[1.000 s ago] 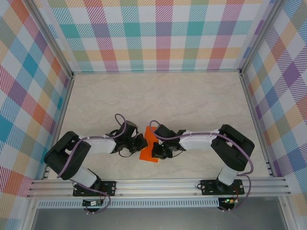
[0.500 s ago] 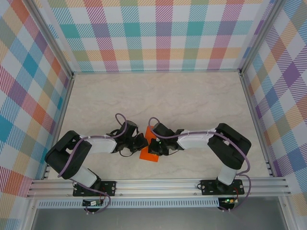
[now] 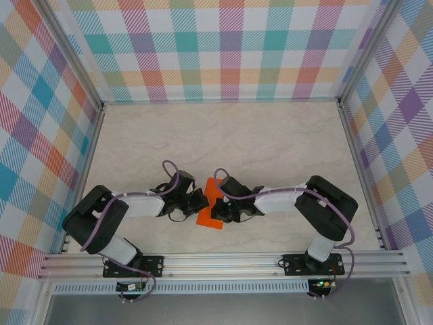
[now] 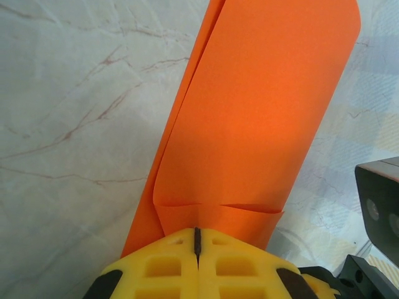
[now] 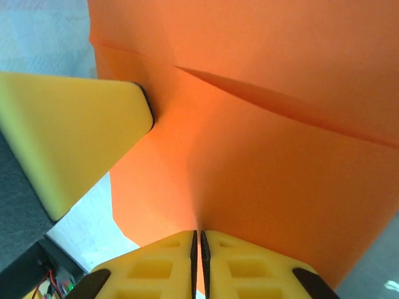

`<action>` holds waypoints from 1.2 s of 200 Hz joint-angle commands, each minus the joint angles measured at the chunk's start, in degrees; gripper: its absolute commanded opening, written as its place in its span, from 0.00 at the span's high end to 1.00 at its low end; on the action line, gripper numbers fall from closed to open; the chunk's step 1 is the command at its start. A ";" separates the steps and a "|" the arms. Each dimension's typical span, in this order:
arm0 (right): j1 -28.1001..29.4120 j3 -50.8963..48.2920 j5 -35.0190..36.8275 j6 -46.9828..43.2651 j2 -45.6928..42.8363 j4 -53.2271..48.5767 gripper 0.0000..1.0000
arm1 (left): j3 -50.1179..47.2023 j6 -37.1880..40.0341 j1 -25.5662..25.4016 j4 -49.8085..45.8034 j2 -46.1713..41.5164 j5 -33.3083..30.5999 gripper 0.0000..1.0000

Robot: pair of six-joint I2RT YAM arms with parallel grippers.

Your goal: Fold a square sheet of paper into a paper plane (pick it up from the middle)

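Observation:
The square sheet of paper (image 3: 205,218) is bright orange, folded and creased, and lying on the table between both arms near the front middle. My left gripper (image 3: 200,201) is shut on its left edge. In the left wrist view the paper (image 4: 262,112) stretches away from the closed yellow jaws of the left gripper (image 4: 197,232), with a short crease just above them. My right gripper (image 3: 218,208) is slightly open on the other side. In the right wrist view the right gripper (image 5: 199,237) presses on the paper (image 5: 280,174), and a left fingertip (image 5: 68,137) touches the sheet at the left.
The marbled table (image 3: 237,142) stretches away behind the arms, walled by plaid panels (image 3: 223,47) on three sides. An aluminium rail (image 3: 223,263) runs along the near edge. The right arm's black wrist housing (image 4: 379,208) shows close to the paper.
The right gripper pushed slightly left toward the left gripper, then eased back a little. The paper still lies as it did. The left arm has stayed put.

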 commanded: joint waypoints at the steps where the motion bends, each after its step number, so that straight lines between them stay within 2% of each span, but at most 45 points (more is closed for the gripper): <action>1: 1.53 -1.53 -6.03 -3.45 0.21 -5.04 0.86 | -0.64 -0.37 -0.34 -3.92 0.02 -3.90 1.00; 17: 2.56 -1.89 -5.27 -4.84 -0.46 -8.47 0.86 | -0.62 -0.72 -0.38 -3.89 0.38 -4.05 1.00; 109: 2.52 -9.25 -3.34 -3.27 -7.75 -10.67 0.84 | -1.07 -1.31 -0.36 -3.08 0.56 -4.06 1.00; 133: 2.30 -5.11 -1.16 -0.97 -10.90 -10.93 0.83 | -1.24 -1.70 -0.38 -2.68 0.13 -4.03 1.00; 150: 3.17 2.48 4.89 -0.26 -11.56 -14.72 0.85 | -1.17 -1.78 -0.38 -3.00 -0.22 -4.53 1.00; 166: 3.08 6.22 6.65 -1.35 -8.87 -12.38 0.83 | -1.17 -2.02 -0.38 -2.59 -0.16 -4.44 1.00; 186: 2.61 10.98 7.30 -0.77 -2.22 -14.19 0.89 | -0.83 -2.05 -0.38 -2.62 0.21 -4.18 1.00; 207: 2.64 9.90 7.34 1.92 0.73 -10.01 0.90 | -0.91 -2.27 -0.38 -2.41 0.15 -4.18 1.00; 240: 2.60 7.02 7.78 2.46 0.79 -6.35 0.88 | -1.17 -2.67 -0.38 -1.95 0.03 -4.08 1.00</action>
